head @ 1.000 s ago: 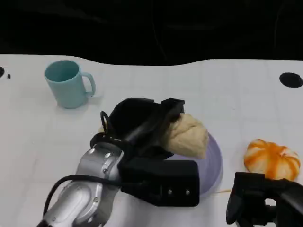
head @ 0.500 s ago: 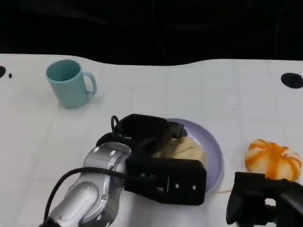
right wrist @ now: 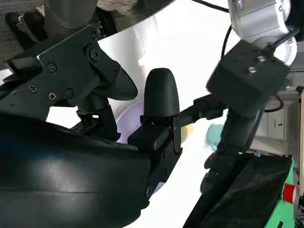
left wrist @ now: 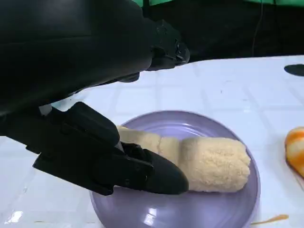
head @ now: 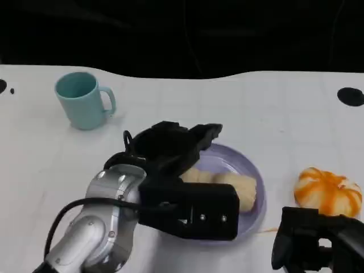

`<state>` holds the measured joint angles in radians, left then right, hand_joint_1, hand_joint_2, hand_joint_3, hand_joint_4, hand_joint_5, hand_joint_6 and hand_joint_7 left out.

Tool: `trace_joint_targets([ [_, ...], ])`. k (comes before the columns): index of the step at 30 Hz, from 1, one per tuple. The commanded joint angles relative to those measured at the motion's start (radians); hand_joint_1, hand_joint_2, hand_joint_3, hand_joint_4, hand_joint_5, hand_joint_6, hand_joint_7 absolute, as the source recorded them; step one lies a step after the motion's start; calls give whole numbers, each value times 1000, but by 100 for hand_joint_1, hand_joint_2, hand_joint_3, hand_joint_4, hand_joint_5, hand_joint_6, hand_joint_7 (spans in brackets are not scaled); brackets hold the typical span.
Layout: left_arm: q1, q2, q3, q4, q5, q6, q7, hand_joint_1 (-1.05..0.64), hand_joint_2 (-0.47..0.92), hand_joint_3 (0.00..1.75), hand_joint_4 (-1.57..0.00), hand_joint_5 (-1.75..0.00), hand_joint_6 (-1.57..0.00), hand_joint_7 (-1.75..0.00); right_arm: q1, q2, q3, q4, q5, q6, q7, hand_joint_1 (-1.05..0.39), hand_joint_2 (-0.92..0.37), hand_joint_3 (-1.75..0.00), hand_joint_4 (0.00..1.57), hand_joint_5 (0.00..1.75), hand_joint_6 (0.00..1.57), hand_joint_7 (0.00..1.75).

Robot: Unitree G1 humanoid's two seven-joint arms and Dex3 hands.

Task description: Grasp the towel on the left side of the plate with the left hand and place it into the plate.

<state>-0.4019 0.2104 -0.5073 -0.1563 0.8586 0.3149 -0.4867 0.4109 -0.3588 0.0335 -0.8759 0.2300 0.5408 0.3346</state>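
Observation:
The beige rolled towel [head: 236,185] lies on its side inside the lilac plate [head: 250,165] at the table's middle. My left hand [head: 170,145] hovers over the plate's left rim with its fingers spread and holds nothing. In the left wrist view the towel [left wrist: 213,161] rests flat on the plate [left wrist: 199,209]. One finger of the left hand [left wrist: 80,57] sits beside the towel's near end, and the others reach above it. My right hand [head: 318,244] rests at the table's front right, away from the plate, with nothing in it [right wrist: 161,109].
A teal mug [head: 82,101] stands at the back left. An orange-and-white round object [head: 328,190] lies to the right of the plate. A black spot [head: 350,95] marks the table at the far right. The table's back edge meets a dark background.
My left hand carried the towel down into the plate and let it go. The towel now lies flat there, and the fingers have opened and lifted off it.

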Motion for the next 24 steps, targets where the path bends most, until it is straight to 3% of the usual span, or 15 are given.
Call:
trace_joint_targets([
  [1,16,53,58,-70,-55,20,-78,-79,92,25,0,-32,-10,-3,1,-11,-11,-5,6,4,-1,-9,-51,-121,75,173,66,150],
  [7,45,124,175,-177,-238,19,-182,-67,92,27,-12,-43,-21,-8,-8,-12,-6,-3,1,3,-1,-8,-51,-123,75,173,66,150],
  [10,79,145,254,-230,-363,40,-218,-60,92,28,-32,-53,-33,-12,-9,-12,-3,-4,-2,3,-3,-8,-50,-123,75,172,66,150],
  [13,119,168,329,-265,-479,32,-229,-50,92,31,-65,-40,-58,-9,-10,-11,-4,-7,2,15,-5,-9,-51,-122,75,173,66,150],
  [16,165,171,404,-300,-598,32,-221,-45,92,32,-83,-43,-78,-15,-11,-11,-6,-11,2,23,-9,-9,-51,-122,75,173,67,150],
  [19,219,156,476,-360,-720,93,-213,-41,92,31,-89,-46,-88,-17,-14,-16,-9,-15,0,31,-8,-8,-51,-122,75,172,67,149],
  [24,336,121,598,-470,-924,191,-182,-34,92,31,-91,-49,-91,-17,-16,-14,-10,-15,6,36,-8,-7,-51,-122,75,173,66,149],
])
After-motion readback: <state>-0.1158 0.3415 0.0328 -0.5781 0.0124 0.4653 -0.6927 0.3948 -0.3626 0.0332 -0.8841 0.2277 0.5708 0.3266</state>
